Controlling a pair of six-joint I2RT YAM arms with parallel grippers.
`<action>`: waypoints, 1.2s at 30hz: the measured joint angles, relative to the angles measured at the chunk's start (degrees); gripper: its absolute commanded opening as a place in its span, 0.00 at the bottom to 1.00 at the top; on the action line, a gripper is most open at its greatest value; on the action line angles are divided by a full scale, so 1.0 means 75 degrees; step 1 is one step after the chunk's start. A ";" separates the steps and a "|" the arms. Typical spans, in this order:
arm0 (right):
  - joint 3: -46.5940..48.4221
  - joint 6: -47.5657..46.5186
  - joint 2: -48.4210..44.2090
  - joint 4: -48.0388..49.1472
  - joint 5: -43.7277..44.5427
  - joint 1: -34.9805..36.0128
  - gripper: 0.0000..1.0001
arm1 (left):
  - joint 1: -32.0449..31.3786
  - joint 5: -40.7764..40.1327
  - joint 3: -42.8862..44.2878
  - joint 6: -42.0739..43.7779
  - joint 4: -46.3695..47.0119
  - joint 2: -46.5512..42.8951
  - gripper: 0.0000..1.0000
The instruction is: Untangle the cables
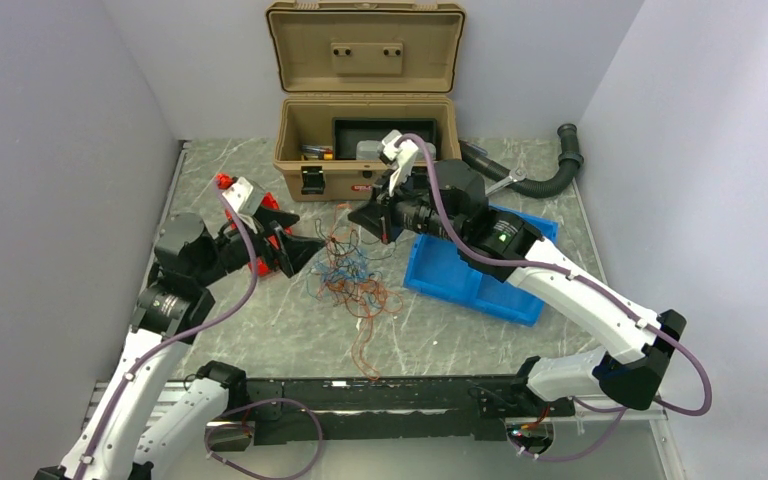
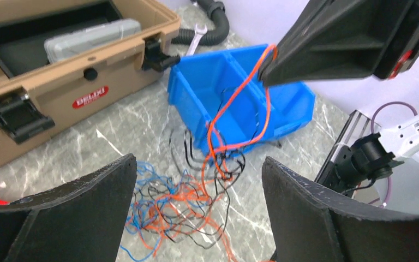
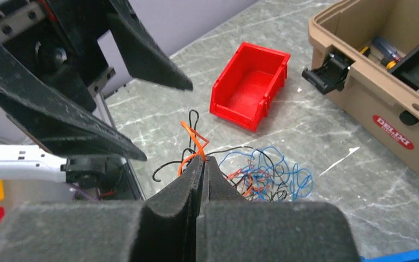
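Note:
The cables (image 1: 355, 278) are a loose tangle of thin orange, blue and black wires on the marble table between the two grippers. My right gripper (image 1: 362, 218) is shut on one orange wire (image 2: 234, 103) and holds it lifted above the tangle. The wire pokes out at its closed tips (image 3: 202, 158). My left gripper (image 1: 305, 238) is open and empty, just left of the tangle. In the left wrist view the tangle (image 2: 180, 207) lies between and beyond its spread fingers (image 2: 87, 202). In the right wrist view the rest of the tangle (image 3: 262, 174) lies on the table below.
A red bin (image 3: 248, 87) stands left of the tangle, partly behind the left gripper. A blue bin (image 1: 480, 275) stands to the right. An open tan toolbox (image 1: 365, 150) is at the back, with a black hose (image 1: 550, 175) and a wrench (image 1: 505, 180) at back right.

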 measured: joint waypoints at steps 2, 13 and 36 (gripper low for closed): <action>0.0015 -0.0023 0.0000 -0.0172 -0.0108 0.0000 0.00 | 0.0000 0.0044 0.0000 -0.0093 0.0306 0.0023 0.81; 0.0015 -0.0079 0.0061 -0.0653 -0.0493 0.0000 0.00 | -0.0181 0.0650 0.0041 -0.0548 0.1682 0.0752 0.55; 0.0213 -0.0041 0.0085 -0.0667 -0.0807 -0.0003 0.00 | -0.1285 -0.0804 -0.0548 -0.0326 0.2200 0.2002 0.35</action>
